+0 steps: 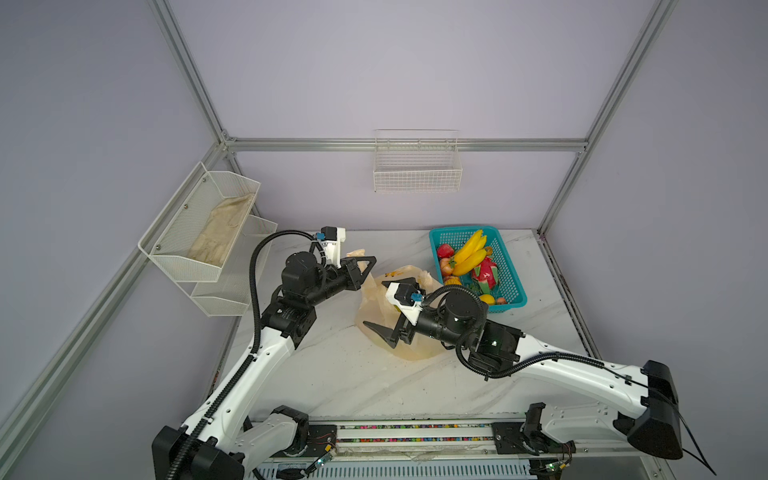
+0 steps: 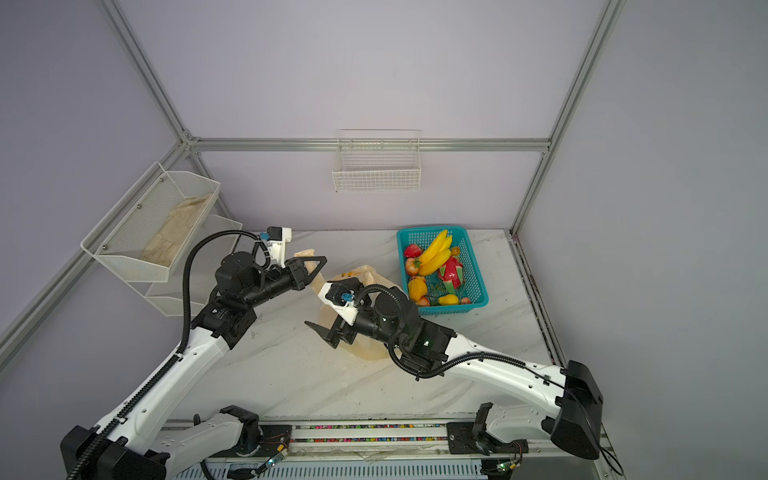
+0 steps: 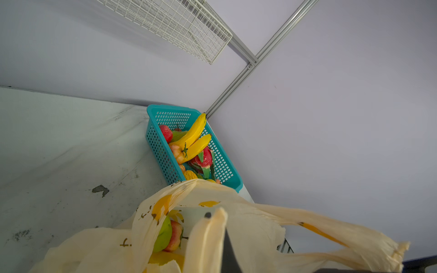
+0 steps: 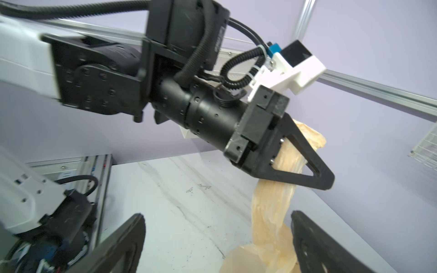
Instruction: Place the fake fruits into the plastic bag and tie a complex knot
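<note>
Plastic bag (image 1: 371, 305) lies mid-table (image 1: 324, 374), just beside the teal basket (image 1: 516, 291) of fake fruits (image 1: 469, 249). Left gripper (image 1: 371, 262), elevated, points toward the basket; its fingers pinch a bag handle (image 4: 283, 201). Right gripper (image 1: 380, 334) hovers over the bag's near edge, fingers spread wide. Open table surface extends left and in front of the bag.

A teal perforated basket (image 1: 510, 270) sits right of centre on the marble bench (image 1: 332, 374); a white wire basket (image 1: 417, 174) hangs on the back wall, and a beige cloth (image 1: 222, 232) lies in the mesh rack (image 1: 183, 232) at left.
</note>
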